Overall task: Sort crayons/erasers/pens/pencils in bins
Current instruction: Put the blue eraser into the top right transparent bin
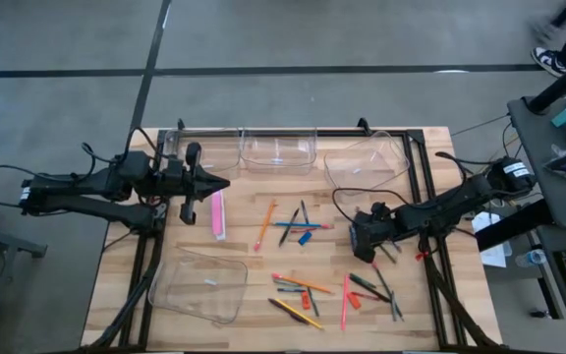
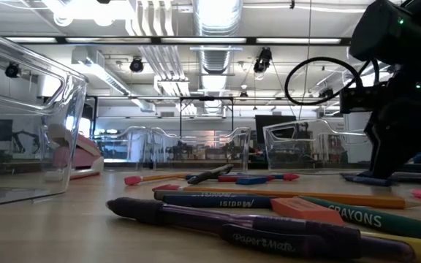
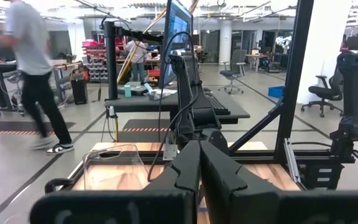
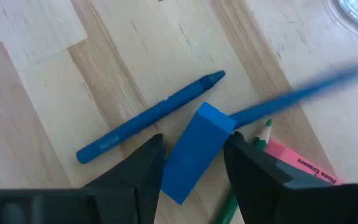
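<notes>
My right gripper points down at the table's right middle, closing on a blue eraser. Beside it lie a blue crayon, a blurred blue pen, a green pencil and a pink eraser. Orange, red and yellow pencils and dark pens lie scattered mid-table. My left gripper is shut and empty at the far left, above a long pink eraser. My right gripper is closing its two fingers on the blue eraser's two long sides, coming from above and pointing down. The block sits tilted between the fingers. In the low view its blue underside shows at table level below the fingers.
Three clear bins stand along the far edge, and one lies at the near left. In the low view pens and a crayon lie close to the camera. A person walks in the room behind.
</notes>
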Available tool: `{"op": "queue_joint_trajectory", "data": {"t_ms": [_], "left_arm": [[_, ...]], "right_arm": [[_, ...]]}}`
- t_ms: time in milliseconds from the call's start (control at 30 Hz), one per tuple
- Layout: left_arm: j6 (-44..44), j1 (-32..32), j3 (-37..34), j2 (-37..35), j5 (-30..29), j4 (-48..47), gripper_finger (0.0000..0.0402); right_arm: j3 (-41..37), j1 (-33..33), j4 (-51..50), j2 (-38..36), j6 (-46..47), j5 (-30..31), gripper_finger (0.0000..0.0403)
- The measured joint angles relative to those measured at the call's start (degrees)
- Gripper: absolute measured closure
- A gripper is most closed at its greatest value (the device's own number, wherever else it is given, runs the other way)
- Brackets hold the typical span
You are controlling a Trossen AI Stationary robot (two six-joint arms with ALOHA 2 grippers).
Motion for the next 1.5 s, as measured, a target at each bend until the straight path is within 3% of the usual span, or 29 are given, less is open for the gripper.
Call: {"op": "queue_joint_trajectory", "data": {"t_ms": [400,900,1100,1500], "left_arm": [[0.0,0.0,0.0,0.0,0.0,0.0,0.0401],[-0.1,0.0,0.0,0.1,0.0,0.0,0.0401],[-0.1,0.0,0.0,0.1,0.0,0.0,0.0401],[-0.1,0.0,0.0,0.1,0.0,0.0,0.0401]], "right_arm": [[0.8,0.0,-0.6,-2.9,-1.4,-1.2,0.0351],[3.9,0.0,-6.4,-15.7,-1.6,-1.3,0.0394],[3.8,0.0,-6.7,-17.5,-2.5,-2.1,0.0381],[3.3,0.0,-7.7,-9.3,-3.9,-3.9,0.0254]]}}
